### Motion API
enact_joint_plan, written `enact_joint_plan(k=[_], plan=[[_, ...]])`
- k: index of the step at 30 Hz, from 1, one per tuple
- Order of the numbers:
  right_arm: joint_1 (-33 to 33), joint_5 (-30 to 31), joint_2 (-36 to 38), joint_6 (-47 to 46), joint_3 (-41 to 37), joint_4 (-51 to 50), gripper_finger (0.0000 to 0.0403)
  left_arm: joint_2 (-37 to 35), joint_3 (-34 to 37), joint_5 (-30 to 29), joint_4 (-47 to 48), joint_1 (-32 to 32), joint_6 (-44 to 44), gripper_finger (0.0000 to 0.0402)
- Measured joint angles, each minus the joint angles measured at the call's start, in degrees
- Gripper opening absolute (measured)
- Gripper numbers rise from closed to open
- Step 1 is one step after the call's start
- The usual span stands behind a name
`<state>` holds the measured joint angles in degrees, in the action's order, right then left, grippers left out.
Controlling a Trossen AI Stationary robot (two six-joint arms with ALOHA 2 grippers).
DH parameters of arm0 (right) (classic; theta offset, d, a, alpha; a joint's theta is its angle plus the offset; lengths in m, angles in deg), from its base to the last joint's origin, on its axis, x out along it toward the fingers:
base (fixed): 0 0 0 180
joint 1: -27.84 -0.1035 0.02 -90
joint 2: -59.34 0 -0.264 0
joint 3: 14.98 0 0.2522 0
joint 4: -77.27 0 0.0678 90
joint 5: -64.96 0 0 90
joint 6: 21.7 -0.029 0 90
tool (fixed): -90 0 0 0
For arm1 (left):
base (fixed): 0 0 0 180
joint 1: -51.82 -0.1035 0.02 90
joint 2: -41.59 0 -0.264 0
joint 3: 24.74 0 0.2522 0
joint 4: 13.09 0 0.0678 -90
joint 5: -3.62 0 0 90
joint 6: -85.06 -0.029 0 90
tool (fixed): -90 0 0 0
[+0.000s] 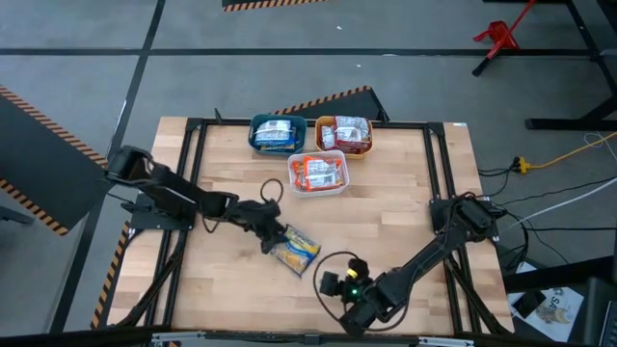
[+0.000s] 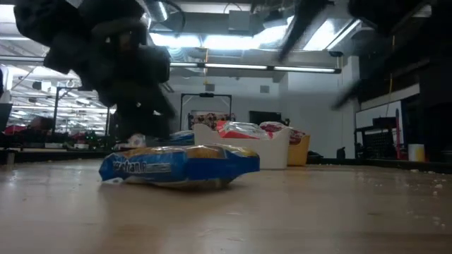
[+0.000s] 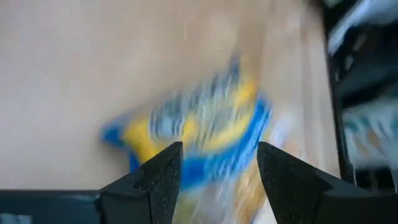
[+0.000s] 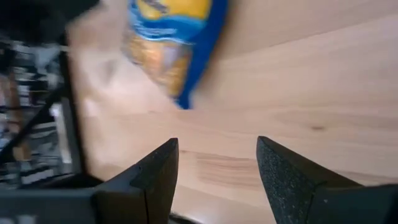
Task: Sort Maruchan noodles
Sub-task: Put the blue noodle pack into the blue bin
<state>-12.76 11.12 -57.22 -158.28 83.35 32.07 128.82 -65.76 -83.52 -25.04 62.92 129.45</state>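
Note:
One blue-and-yellow Maruchan noodle packet (image 1: 296, 251) lies flat on the wooden table (image 1: 405, 202), near its middle front; it also shows in the low view (image 2: 180, 166). My left gripper (image 1: 270, 234) hovers open just above and to the left of the packet (image 3: 199, 124), slanting down, with nothing between its fingers. My right gripper (image 1: 333, 282) stands open near the table's front edge, right of the packet (image 4: 174, 31), with only bare wood under it. More packets lie in three bins at the far side.
At the far middle stand a teal bin (image 1: 278, 135) with blue packets, an orange bin (image 1: 345, 135) with maroon-white ones and a white bin (image 1: 318, 173) with orange-red ones. A black frame (image 1: 439, 164) runs along the table's sides. Bare wood lies between bins and packet.

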Motion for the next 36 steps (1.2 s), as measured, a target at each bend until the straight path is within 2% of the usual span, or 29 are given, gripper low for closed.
enact_joint_plan(k=[2, 4, 11, 14, 19, 31, 36], plan=[[-0.4, -1.3, 0.2, -0.6, 0.0, -3.0, 0.0202, -1.5, -0.2, -3.5, 0.7, -0.1, -2.9, 0.0201], [-0.4, -1.9, 0.2, -0.7, 0.0, -4.7, 0.0202, -1.0, 0.1, -3.1, 2.1, -0.6, -4.3, 0.0201], [0.2, 0.3, 0.2, 0.4, 0.0, -5.1, 0.0202, 1.1, -0.2, 3.5, -4.2, -0.5, -6.5, 0.0201], [0.2, 0.5, 0.2, 0.4, 0.0, -5.8, 0.0202, 4.6, -0.1, 3.7, -4.0, -0.6, -6.6, 0.0197], [0.1, 0.3, 0.2, 0.6, 0.0, -6.3, 0.0202, 11.8, -0.3, 8.6, -10.2, -0.5, -5.1, 0.0185], [2.6, 5.9, -0.1, 0.6, 0.0, -5.8, 0.0202, 13.2, -0.5, 5.7, -9.3, 0.2, -3.5, 0.0175], [4.8, 3.7, -1.9, 0.1, 0.0, -2.0, 0.0202, 13.1, -0.3, 5.4, -7.9, 0.2, -3.1, 0.0175]])
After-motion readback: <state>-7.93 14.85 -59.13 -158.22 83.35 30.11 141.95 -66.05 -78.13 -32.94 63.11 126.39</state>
